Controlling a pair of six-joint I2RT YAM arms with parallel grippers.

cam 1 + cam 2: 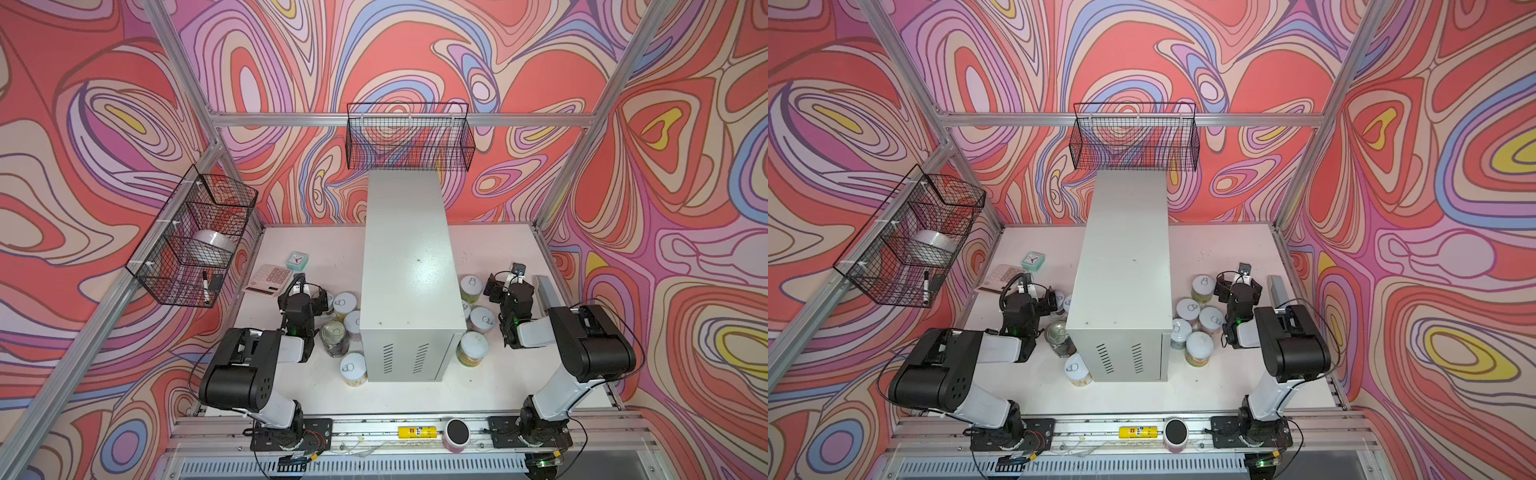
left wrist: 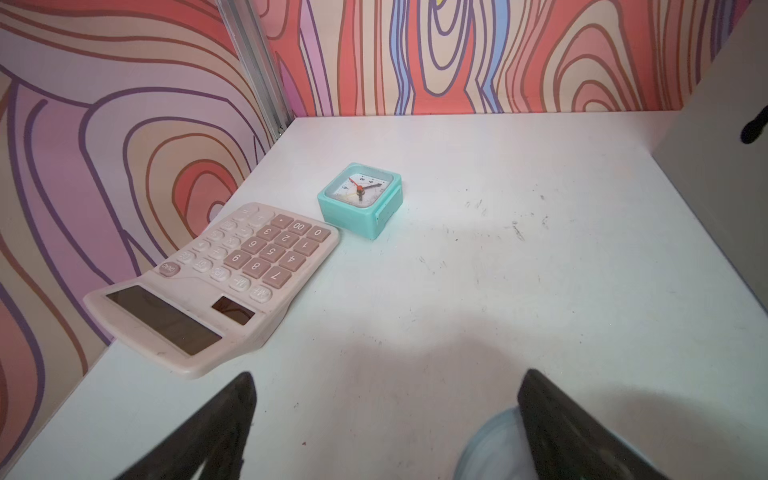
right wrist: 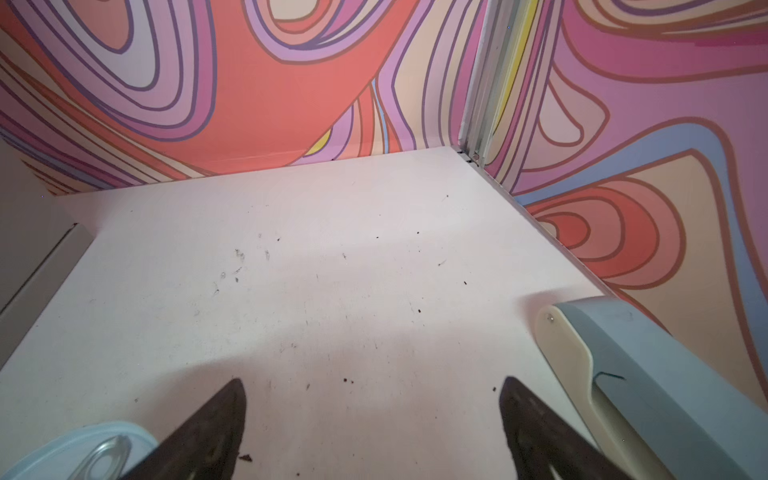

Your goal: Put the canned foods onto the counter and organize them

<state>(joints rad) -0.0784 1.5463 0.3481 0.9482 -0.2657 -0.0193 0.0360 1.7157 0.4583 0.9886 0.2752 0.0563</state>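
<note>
Your left end effector (image 2: 388, 374) and right end effector (image 3: 372, 380) both hang spread and empty, and the canned foods (image 1: 345, 303) all stand on the bench (image 1: 415, 395), clustered either side of the grey cabinet (image 1: 409, 270). Centre one can in the opening, grip below the lid rim, and lift clear of the cabinet's edge before setting it far back. Only the calculator (image 2: 216, 286) digits are legible; can labels aren't.

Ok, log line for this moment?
left gripper open, empty | right gripper open, empty | canned foods on tabletop | counter top bare
</note>
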